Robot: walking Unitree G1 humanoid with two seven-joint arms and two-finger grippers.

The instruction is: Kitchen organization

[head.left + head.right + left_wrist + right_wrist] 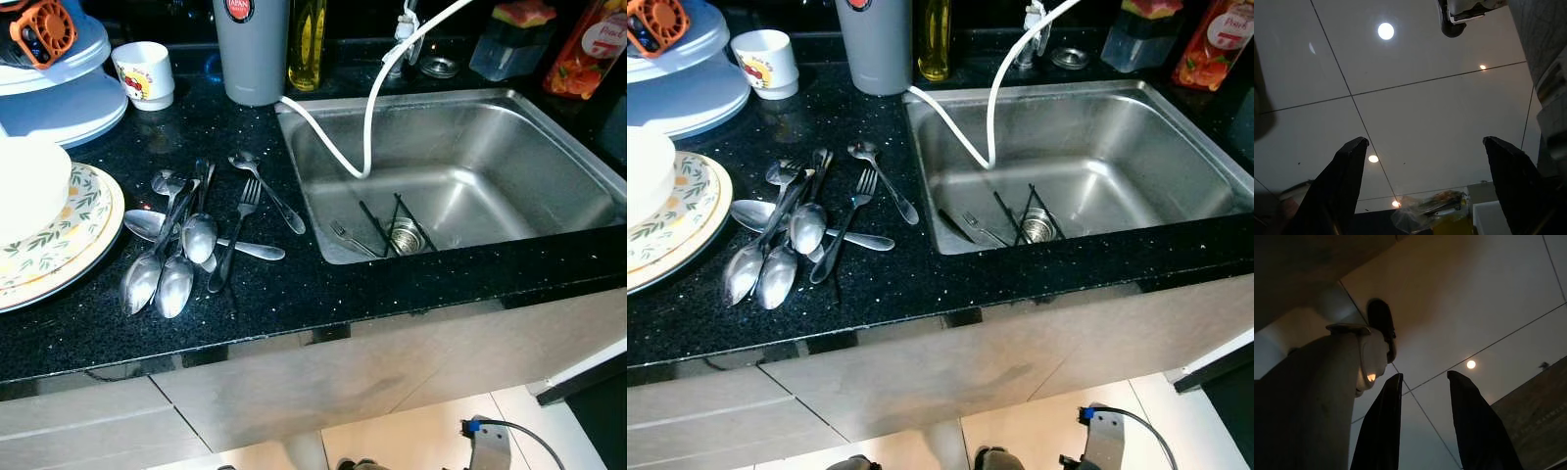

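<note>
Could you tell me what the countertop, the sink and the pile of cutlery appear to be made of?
The countertop looks like polished black stone, perhaps granite: glossy with pale speckles. The sink appears to be brushed stainless steel, grey with soft, dull reflections. The cutlery seems to be polished steel, its spoon bowls mirror-bright.

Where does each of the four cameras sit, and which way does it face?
Left eye view: on the head, looking down at the black counter, cutlery pile and sink.
Right eye view: on the head, same scene; both share the white hose.
Left wrist view: on the left wrist, facing the tiled floor past the left pincer, open.
Right wrist view: on the right wrist, facing floor past the right pincer, open.
</note>
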